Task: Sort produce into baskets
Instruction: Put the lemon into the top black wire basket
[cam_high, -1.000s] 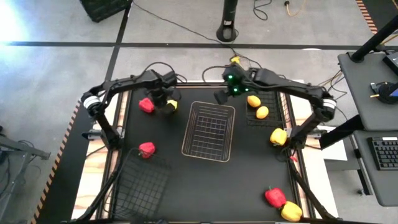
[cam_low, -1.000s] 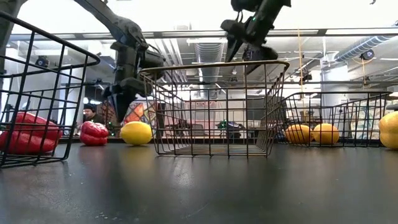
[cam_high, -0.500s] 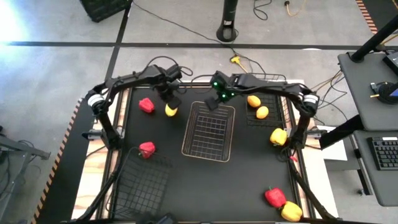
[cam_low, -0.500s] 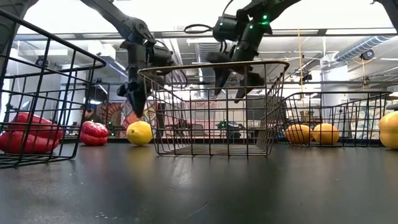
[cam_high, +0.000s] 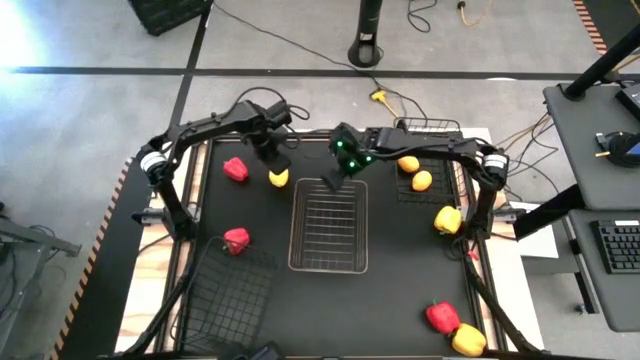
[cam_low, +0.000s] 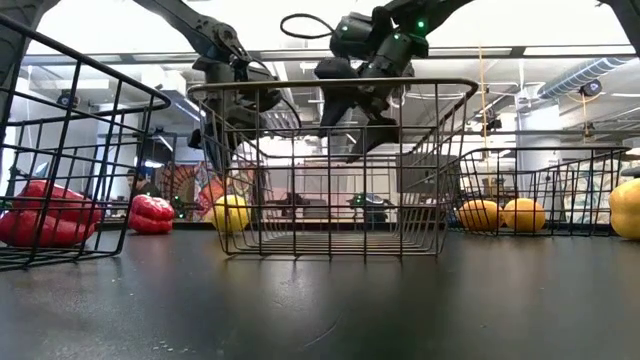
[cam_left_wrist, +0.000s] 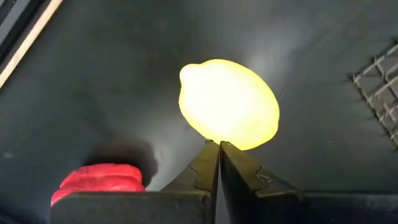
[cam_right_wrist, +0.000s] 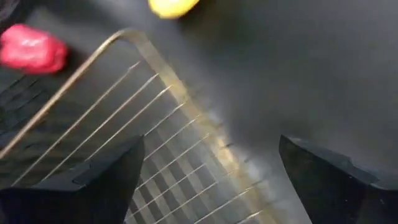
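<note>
We see the left gripper (cam_left_wrist: 218, 149) pressed together, tips just beside a lemon (cam_left_wrist: 228, 104). The right gripper (cam_right_wrist: 211, 180) hangs spread wide over the pale basket's (cam_high: 328, 228) far rim.

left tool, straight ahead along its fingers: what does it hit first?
Likely the lemon. The shut left tool points right at it on the table, tips at its edge; whether they touch is unclear.

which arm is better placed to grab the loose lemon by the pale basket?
Left, probably. The left hand hovers right over the lemon, but its fingers are shut and would need to open. The right hand is open, yet it sits over the far rim of the pale basket, farther from the lemon.
</note>
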